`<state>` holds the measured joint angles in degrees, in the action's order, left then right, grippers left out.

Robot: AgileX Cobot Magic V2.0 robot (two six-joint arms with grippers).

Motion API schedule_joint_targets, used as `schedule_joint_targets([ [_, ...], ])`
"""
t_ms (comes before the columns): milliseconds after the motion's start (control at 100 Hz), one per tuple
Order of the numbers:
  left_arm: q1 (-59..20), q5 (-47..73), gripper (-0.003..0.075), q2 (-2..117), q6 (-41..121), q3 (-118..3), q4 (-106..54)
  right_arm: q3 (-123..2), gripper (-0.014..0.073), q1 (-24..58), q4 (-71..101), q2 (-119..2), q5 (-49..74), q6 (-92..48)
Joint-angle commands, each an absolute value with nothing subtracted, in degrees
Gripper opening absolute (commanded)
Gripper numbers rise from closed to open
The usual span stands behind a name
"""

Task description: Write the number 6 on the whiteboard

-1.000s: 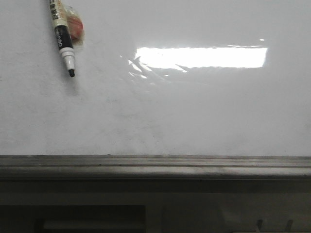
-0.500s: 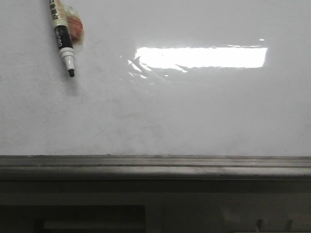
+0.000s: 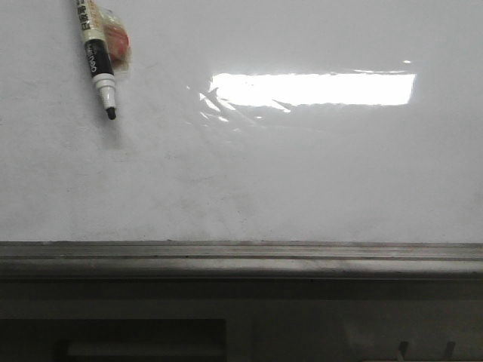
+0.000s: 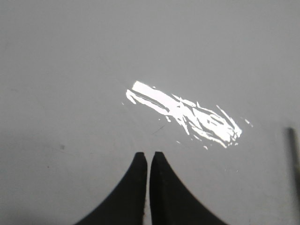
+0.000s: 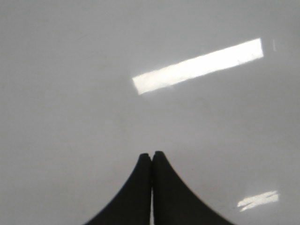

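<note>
whiteboard [image 3: 302, 181] upright, blank, glare patch [image 3: 313, 89] upper centre. marker [image 3: 96, 56] against upper-left board, long axis near vertical, black tip pointing down-right. left claw [image 4: 148, 157] and right claw [image 5: 152, 154] both closed, holding nothing.

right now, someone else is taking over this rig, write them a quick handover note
Left gripper: shut, empty, facing the whiteboard.
Right gripper: shut, empty, also facing the board.
Marker: uncapped, tip down, at the board's upper left in the front view; neither wrist view shows it.
Done: nothing. No stroke of the 6 is on the board, only faint smudges.
Left: put the marker tip to the board and draw the 6.
</note>
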<state>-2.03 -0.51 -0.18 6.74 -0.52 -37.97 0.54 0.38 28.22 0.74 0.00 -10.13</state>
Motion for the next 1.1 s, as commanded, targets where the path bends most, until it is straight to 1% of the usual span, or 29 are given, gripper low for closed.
schedule_joint_targets([
  [0, -1.95, -5.29, -0.0020, -1.99, 6.38, 1.79, -44.86, 0.89, -0.0065, -0.03, 31.54, 1.72, -3.72, -10.47],
  [100, -1.95, -4.00, -0.0020, -1.99, 6.38, -0.46, -45.67, -2.28, -0.0064, -0.03, 31.54, 1.49, 1.96, -10.47],
  [200, -1.95, 1.35, -0.0020, -0.58, 7.03, -5.45, -44.57, -6.69, -0.0063, -0.03, 29.74, -0.76, 9.29, -10.47],
  [300, -1.95, 8.48, -0.0020, 3.64, 7.03, -11.47, -40.94, -12.35, -0.0063, -0.03, 27.08, -5.84, 16.86, -10.47],
  [380, -1.95, 14.29, -0.0020, 8.43, 7.03, -16.52, -37.11, -17.15, -0.0063, -0.03, 26.16, -12.15, 22.71, -10.47],
  [550, -1.95, 25.09, -0.0020, 19.58, 9.26, -25.52, -35.18, -25.22, -0.0066, -0.03, 26.16, -22.01, 27.85, -10.47],
  [680, -2.78, 28.56, -0.0019, 24.95, 13.05, -28.83, -35.46, -29.34, -0.0062, -0.03, 26.42, -26.58, 29.96, -12.46],
  [750, -4.46, 28.56, -0.0011, 26.85, 13.95, -29.44, -37.66, -30.61, -0.0024, -0.03, 27.48, -27.66, 31.10, -14.53],
  [770, -5.01, 28.56, -0.0003, 27.38, 15.32, -29.57, -38.57, -30.82, 0.0002, -0.03, 27.82, -27.99, 31.28, -14.83],
  [790, -5.58, 28.56, 0.0012, 27.86, 16.93, -29.70, -39.20, -30.97, 0.0048, -0.03, 27.82, -28.12, 31.40, -15.06],
  [800, -5.95, 28.56, 0.0025, 28.05, 17.49, -29.70, -39.88, -31.07, 0.0048, -0.03, 27.94, -28.12, 31.40, -15.05],
  [860, -7.27, 28.56, 0.0097, 29.68, 21.10, -29.70, -43.01, -31.07, 0.0182, -0.03, 28.34, -28.40, 31.40, -15.05],
  [870, -7.57, 28.56, 0.0120, 29.86, 21.32, -29.70, -43.78, -31.07, 0.0198, -0.03, 28.32, -28.40, 31.40, -15.05],
  [880, -7.71, 28.44, 0.0133, 30.23, 21.58, -29.70, -44.15, -31.07, 0.0248, -0.03, 28.32, -28.55, 31.40, -15.05],
  [890, -7.84, 28.43, 0.0160, 30.42, 22.03, -29.70, -44.94, -31.07, 0.0265, -0.03, 28.32, -28.54, 31.40, -15.05],
  [910, -8.24, 28.33, 0.0188, 31.03, 22.67, -29.70, -46.17, -31.07, 0.0297, -0.03, 28.45, -28.54, 31.40, -15.05],
  [920, -8.50, 28.34, 0.0218, 31.22, 22.89, -29.70, -46.59, -31.07, 0.0328, -0.03, 28.45, -28.54, 31.40, -15.05],
  [970, -9.35, 27.70, 0.0331, 32.90, 25.09, -29.70, -49.79, -31.07, 0.0409, -0.03, 28.81, -28.54, 31.28, -15.05],
  [1010, -10.03, 27.27, 0.0424, 34.02, 27.37, -29.70, -52.75, -31.07, 0.0440, -0.03, 28.94, -28.54, 31.28, -15.05],
  [1030, -10.14, 27.13, 0.0464, 34.72, 28.68, -29.70, -54.42, -31.07, 0.0442, -0.03, 29.05, -28.54, 31.28, -15.05],
  [1060, -10.65, 26.87, 0.0505, 35.70, 30.68, -29.82, -56.74, -31.07, 0.0436, -0.03, 29.05, -28.54, 31.28, -15.05],
  [1090, -11.14, 26.59, 0.0530, 36.98, 32.93, -29.95, -59.28, -31.07, 0.0435, -0.03, 29.05, -28.54, 31.28, -15.05],
])
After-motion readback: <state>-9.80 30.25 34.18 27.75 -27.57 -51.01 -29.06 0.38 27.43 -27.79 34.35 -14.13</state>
